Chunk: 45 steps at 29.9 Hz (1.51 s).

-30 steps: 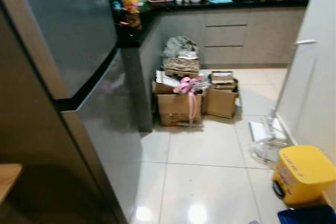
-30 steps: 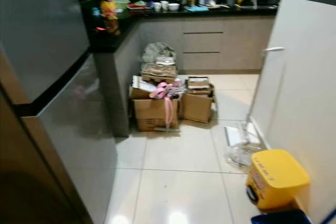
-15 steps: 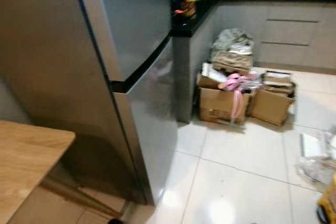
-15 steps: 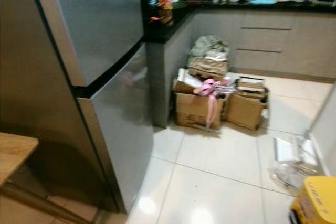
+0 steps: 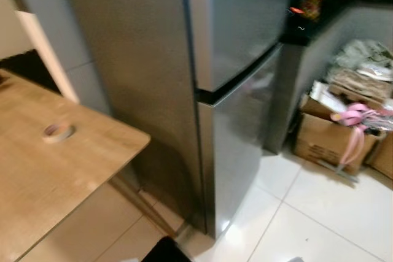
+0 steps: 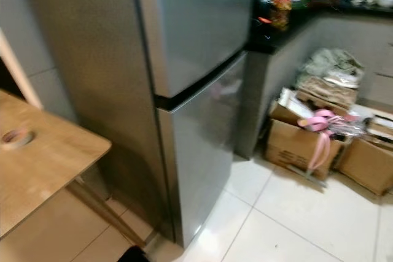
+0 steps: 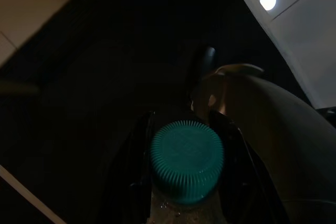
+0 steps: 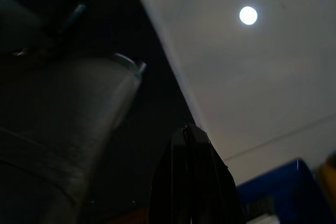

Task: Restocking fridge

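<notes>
The silver two-door fridge (image 5: 236, 84) stands in the middle of the head views with both doors closed, a dark seam between the upper and lower door. In the dark left wrist view my left gripper (image 7: 185, 125) is shut on a clear bottle with a ribbed teal cap (image 7: 186, 161); its black fingers (image 7: 137, 171) press against both sides of the neck. In the right wrist view my right gripper (image 8: 190, 132) hangs low over the pale floor with its fingers (image 8: 191, 182) together and nothing between them.
A wooden table (image 5: 92, 164) with a tape roll (image 5: 58, 131) on it juts in from the left, close to the fridge's side. Cardboard boxes (image 5: 328, 145) with pink ribbon sit on the tiled floor (image 5: 319, 225) beside a black counter (image 5: 301, 29). Something blue (image 8: 273, 195) lies by my right gripper.
The head camera has swung left: the fridge has shifted from the left edge to the middle, the wooden table and tape roll have come into view, and the boxes have slid to the right edge.
</notes>
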Tool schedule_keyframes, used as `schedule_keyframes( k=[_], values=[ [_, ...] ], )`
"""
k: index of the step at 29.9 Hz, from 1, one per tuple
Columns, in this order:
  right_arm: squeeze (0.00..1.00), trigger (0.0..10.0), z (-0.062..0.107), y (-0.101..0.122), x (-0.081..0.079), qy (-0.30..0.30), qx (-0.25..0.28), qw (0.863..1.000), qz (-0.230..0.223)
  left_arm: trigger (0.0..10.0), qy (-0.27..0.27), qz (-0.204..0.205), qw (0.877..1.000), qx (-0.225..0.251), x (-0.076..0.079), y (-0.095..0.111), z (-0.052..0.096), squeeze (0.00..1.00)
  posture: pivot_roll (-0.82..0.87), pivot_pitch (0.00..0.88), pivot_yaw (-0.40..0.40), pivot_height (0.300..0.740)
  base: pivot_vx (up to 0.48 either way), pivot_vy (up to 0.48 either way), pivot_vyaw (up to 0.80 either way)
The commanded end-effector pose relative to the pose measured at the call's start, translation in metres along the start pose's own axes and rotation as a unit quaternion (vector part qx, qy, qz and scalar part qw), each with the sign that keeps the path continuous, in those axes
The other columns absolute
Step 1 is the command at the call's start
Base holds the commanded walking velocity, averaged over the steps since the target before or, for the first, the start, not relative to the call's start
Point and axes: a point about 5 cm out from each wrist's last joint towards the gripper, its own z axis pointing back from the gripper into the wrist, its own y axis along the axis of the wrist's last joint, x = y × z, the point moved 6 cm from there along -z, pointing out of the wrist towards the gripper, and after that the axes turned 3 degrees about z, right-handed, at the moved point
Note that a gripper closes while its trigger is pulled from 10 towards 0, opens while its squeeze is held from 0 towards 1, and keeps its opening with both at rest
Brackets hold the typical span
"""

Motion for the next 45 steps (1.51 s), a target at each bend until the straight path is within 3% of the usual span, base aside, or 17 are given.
schedule_keyframes(
  k=[1,7,11,13,33,45],
  values=[
    [0.0,10.0,0.0,-0.004,0.0,-0.001,-0.005,1.0,-0.001,10.0,-0.01,0.0,1.0,0.0,0.009,0.001,-0.001,0.0,-0.09,0.0,0.011,0.74,0.0,0.0,0.78],
    [0.0,10.0,0.0,-0.004,0.004,-0.014,-0.005,1.0,-0.001,10.0,-0.008,-0.004,1.0,-0.001,0.01,0.002,-0.002,0.0,-0.08,0.0,0.011,0.74,0.0,0.0,0.26],
    [0.0,10.0,0.0,-0.004,0.004,-0.013,-0.007,1.0,-0.001,10.0,0.0,-0.006,1.0,-0.004,-0.008,-0.004,0.002,0.0,-0.09,0.0,0.011,0.74,0.0,-0.18,0.0],
    [0.0,10.0,0.0,-0.004,0.003,-0.012,-0.006,1.0,-0.002,10.0,-0.001,-0.005,1.0,-0.005,-0.009,-0.005,0.002,0.0,-0.09,0.0,0.011,0.74,0.0,-0.371,0.0],
    [0.0,10.0,0.0,-0.004,0.002,-0.009,-0.004,1.0,-0.003,10.0,-0.005,-0.006,1.0,-0.008,-0.001,-0.007,0.001,0.0,-0.09,0.0,0.012,0.74,0.0,-0.37,0.0],
    [0.0,10.0,0.0,-0.003,0.001,-0.007,-0.001,1.0,-0.001,10.0,0.01,-0.004,1.0,-0.008,-0.014,-0.009,0.003,0.0,-0.09,0.0,0.012,0.74,0.0,-0.142,0.0]
  ],
)
